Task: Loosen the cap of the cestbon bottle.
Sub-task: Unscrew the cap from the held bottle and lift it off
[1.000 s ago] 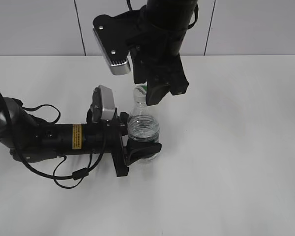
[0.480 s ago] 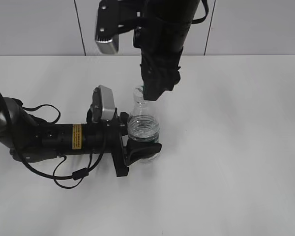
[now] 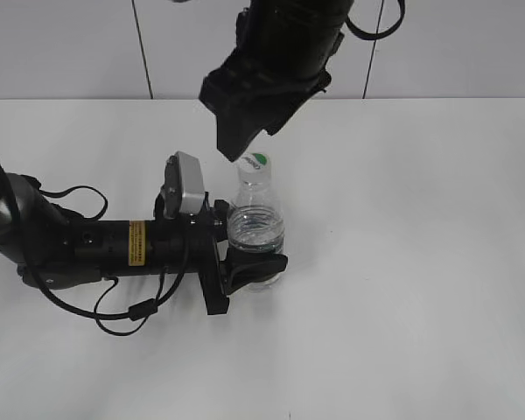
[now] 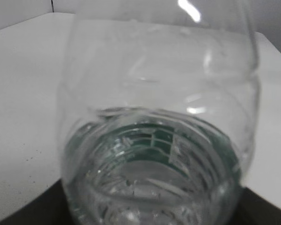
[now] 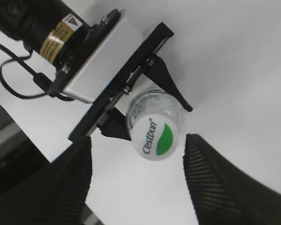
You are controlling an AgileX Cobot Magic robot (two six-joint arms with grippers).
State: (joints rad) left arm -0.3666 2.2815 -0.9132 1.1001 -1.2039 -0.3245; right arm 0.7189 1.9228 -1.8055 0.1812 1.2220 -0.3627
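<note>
The cestbon bottle point(image 3: 255, 229) stands upright on the white table, clear, with a greenish tint seen through the water in the left wrist view point(image 4: 154, 140). Its white cap point(image 3: 255, 163) with a green leaf mark is on the neck and also shows in the right wrist view point(image 5: 155, 137). My left gripper point(image 3: 241, 245) reaches in from the left and is shut on the bottle's body; its dark jaws show at the bottom corners of the left wrist view. My right gripper point(image 3: 245, 138) hangs above the cap, open and not touching it; its ribbed fingers point(image 5: 215, 178) stand on either side of the cap.
The white table point(image 3: 420, 262) stretches to the right and front of the bottle. A white tiled wall point(image 3: 472, 44) stands behind it. The left arm with its cables point(image 3: 87, 245) lies low across the table's left side.
My right gripper was open around the cap; it has turned and risen, so the cap now shows bare. The left gripper and the bottle have not moved.
</note>
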